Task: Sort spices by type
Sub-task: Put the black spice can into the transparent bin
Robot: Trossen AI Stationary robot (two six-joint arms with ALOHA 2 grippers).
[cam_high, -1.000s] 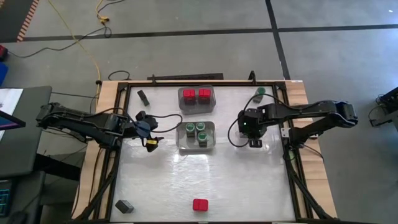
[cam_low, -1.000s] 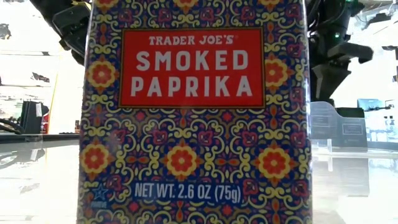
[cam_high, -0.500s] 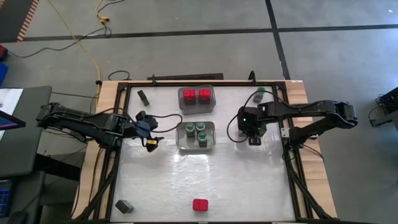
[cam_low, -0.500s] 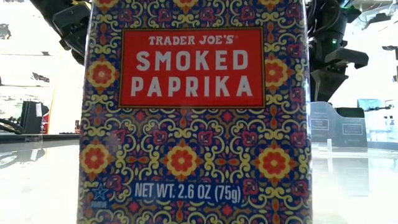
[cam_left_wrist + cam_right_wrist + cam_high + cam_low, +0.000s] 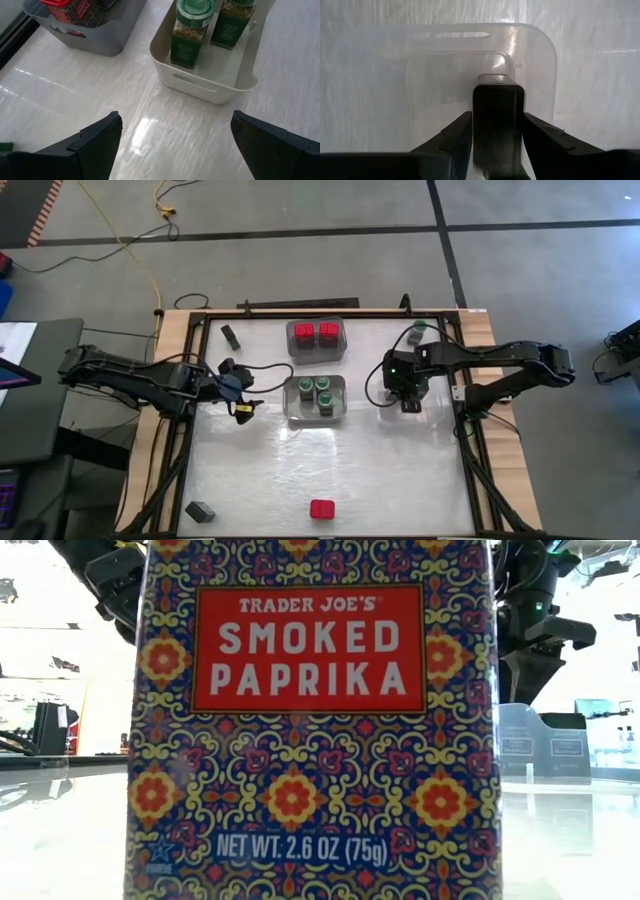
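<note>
We have sorted part of the spices. Two red-topped tins [image 5: 316, 332] sit in the bin [image 5: 316, 352] near the far edge of the bench [image 5: 330, 470], and three green-lidded jars [image 5: 318, 392] stand in the white bin [image 5: 291, 412] just in front of it, toward the middle.

Our right gripper [image 5: 492, 137] hangs over a clear bin [image 5: 540, 65] on the right side of the bench. A dark tin [image 5: 497, 115] stands in that bin between the fingers [image 5: 455, 137]. We cannot tell from the wrist view whether they grip it or have just let go; a thin gap seems to show on each side.

Our left gripper [image 5: 175, 145] waits near the left edge, fingers wide apart and empty, facing the white bin.

Left to sort, as we judge it: a green-lidded jar [image 5: 417, 329] at the far right corner, a dark tin [image 5: 232, 336] near the far left corner, a grey tin [image 5: 200, 510] at the near left corner, and a red-topped paprika tin [image 5: 322, 509] at the near edge, filling the low view. We count about half done.
</note>
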